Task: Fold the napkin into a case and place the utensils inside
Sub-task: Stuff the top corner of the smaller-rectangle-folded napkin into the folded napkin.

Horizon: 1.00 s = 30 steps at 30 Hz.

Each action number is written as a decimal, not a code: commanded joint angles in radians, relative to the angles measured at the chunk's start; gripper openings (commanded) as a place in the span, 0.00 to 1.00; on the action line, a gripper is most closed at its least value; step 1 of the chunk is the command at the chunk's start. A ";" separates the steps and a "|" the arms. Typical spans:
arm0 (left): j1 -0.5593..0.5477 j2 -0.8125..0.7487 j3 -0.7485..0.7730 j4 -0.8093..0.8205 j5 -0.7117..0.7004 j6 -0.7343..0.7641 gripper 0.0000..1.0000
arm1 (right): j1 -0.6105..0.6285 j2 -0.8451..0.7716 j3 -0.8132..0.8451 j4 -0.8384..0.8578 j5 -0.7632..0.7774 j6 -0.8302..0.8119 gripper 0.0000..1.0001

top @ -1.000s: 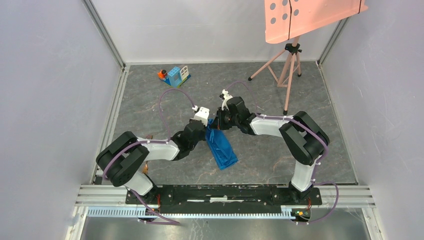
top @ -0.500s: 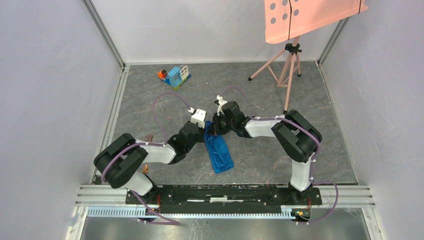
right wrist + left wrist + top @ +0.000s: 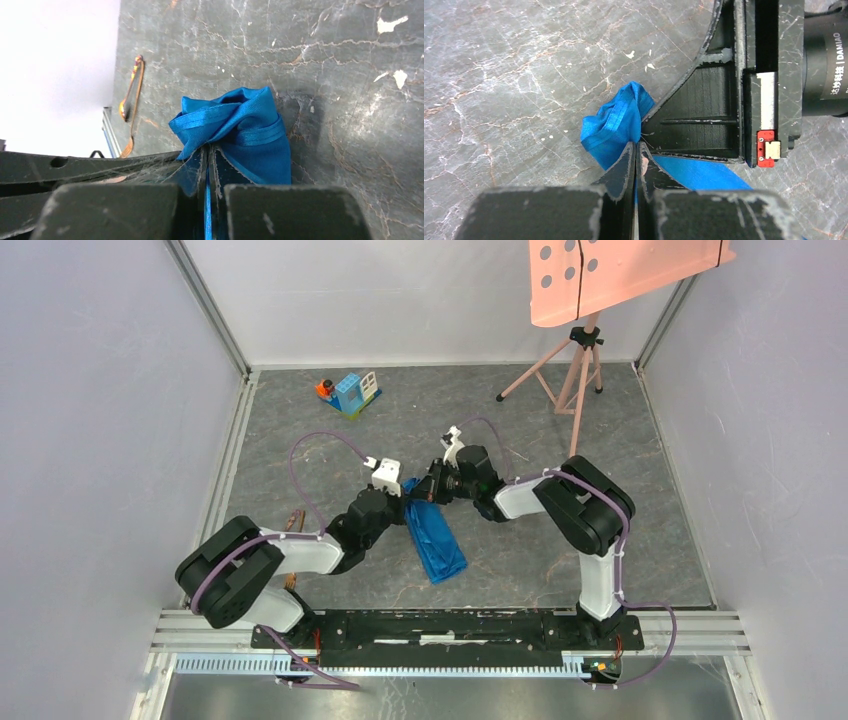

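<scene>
The bright blue soft cloth napkin (image 3: pixel 437 545) lies as a narrow strip on the grey marbled table (image 3: pixel 500 562) between the arms, its far end bunched, the folds there hard to make out. The left gripper (image 3: pixel 635 150) and the right gripper (image 3: pixel 207 152) reach low to that end from opposite sides, each with fingers pressed together on a pinch of fabric. The thin golden-copper metal utensils (image 3: pixel 131 92) lie well apart by the table's left edge, too small to tell apart
</scene>
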 commanded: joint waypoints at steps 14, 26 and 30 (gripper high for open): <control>0.082 0.028 -0.035 0.032 -0.003 -0.158 0.02 | 0.003 0.026 -0.005 0.020 -0.138 -0.088 0.39; 0.085 -0.013 -0.048 0.018 0.010 -0.138 0.02 | -0.029 0.011 0.036 -0.064 -0.112 -0.174 0.13; 0.085 -0.010 -0.047 0.022 0.020 -0.139 0.02 | -0.016 0.068 0.086 -0.038 -0.120 -0.143 0.08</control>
